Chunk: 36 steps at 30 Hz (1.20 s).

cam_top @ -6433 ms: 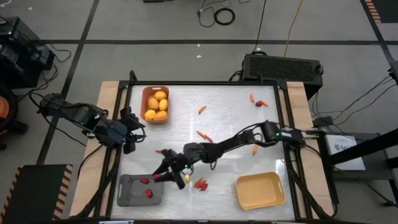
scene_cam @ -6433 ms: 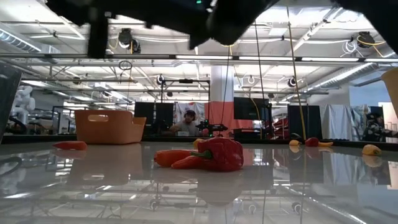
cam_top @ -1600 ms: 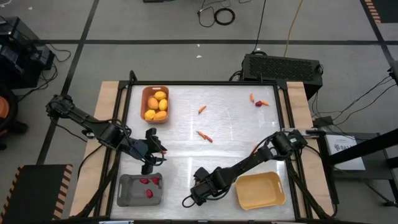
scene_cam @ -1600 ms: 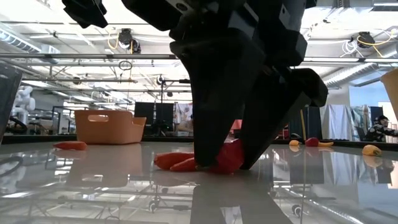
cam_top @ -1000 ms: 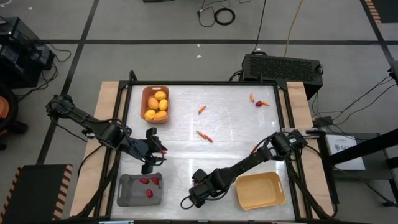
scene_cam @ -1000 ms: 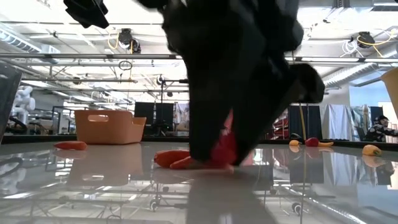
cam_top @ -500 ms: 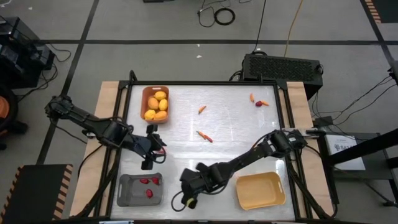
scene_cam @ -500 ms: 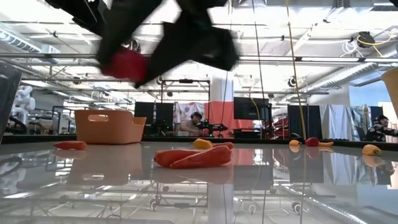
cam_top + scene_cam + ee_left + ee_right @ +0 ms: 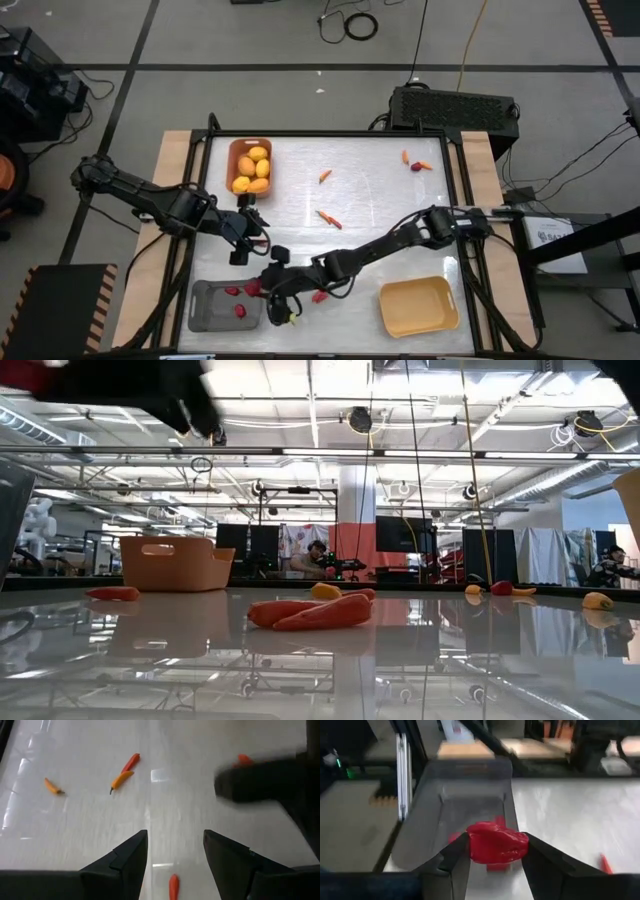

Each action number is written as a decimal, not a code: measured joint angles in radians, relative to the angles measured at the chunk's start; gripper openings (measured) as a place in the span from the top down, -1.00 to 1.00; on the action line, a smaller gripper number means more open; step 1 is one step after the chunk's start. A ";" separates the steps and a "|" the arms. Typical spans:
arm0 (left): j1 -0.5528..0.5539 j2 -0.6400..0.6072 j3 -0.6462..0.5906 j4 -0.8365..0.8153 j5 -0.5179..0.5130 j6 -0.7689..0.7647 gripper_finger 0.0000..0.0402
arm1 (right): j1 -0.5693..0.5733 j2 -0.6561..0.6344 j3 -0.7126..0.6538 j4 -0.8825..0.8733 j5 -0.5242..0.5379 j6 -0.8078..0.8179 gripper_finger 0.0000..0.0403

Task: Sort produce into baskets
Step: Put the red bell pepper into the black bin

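Since the last check I have swung my right claw [image 9: 262,289] from the table's near edge to the grey basket's [image 9: 205,310] rim. It is clamped on a red chilli [image 9: 497,842], glossy and lumpy, directly between my fingers. My left claw [image 9: 172,854] hangs spread apart over bare table, nearby.

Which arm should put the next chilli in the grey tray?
The right. Its claw is already shut on a red chilli beside the grey tray. The left claw is open and empty, over bare table farther back.
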 joint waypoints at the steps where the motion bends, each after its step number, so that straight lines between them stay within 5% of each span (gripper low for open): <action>1: 0.000 0.000 0.000 0.000 0.000 0.000 0.00 | -0.003 0.014 0.000 0.038 -0.003 -0.002 0.23; 8: -0.001 0.000 0.000 -0.035 0.000 0.001 0.00 | -0.005 0.096 -0.001 0.246 -0.008 0.002 0.17; 24: -0.001 0.000 0.000 -0.049 -0.001 0.022 0.00 | -0.007 0.097 -0.001 0.230 -0.007 0.055 -0.24; 30: -0.001 0.001 0.000 -0.049 0.001 0.020 0.00 | -0.009 0.040 -0.001 0.079 -0.006 0.069 -0.26; 36: -0.001 -0.003 0.000 -0.066 0.002 0.019 0.00 | -0.010 -0.068 -0.001 -0.253 -0.003 0.176 -0.26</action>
